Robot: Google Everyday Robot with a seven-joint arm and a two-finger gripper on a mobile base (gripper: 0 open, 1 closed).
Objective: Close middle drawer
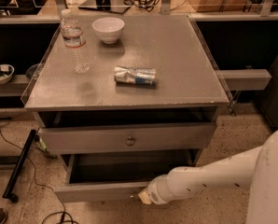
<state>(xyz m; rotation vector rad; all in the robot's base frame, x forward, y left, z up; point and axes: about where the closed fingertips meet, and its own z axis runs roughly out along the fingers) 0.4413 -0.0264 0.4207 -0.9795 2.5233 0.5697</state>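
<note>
1. At the far left, a black bar (20, 164) lies slanted on the speckled floor (251, 129). A thin cable (42, 190) curls just beside it, and both lie apart from the cabinet's lower left corner.
2. On the grey cabinet top (185, 73), a water bottle (75, 41) stands upright near the left edge. A white bowl (108, 29) sits to its right, close to the back edge.
3. Near the middle of the top, a crushed can (135, 75) lies on its side, well apart from every edge.
4. Just under the top, the upper drawer (83, 139) stands slightly out, with a dark gap above its front and a round knob (130, 140) at centre.
5. The middle drawer (97, 192) sits at lower centre, out farther than the upper one. Its bare grey inside shows behind the low front panel.
6. The gripper (142, 197) is at the middle of that front panel, just right of its small knob. We cannot tell whether it is clenched or released.
7. The white arm (209, 176) runs from the gripper to the lower right of the frame. Open floor lies between the arm and the cabinet's right side.
</note>
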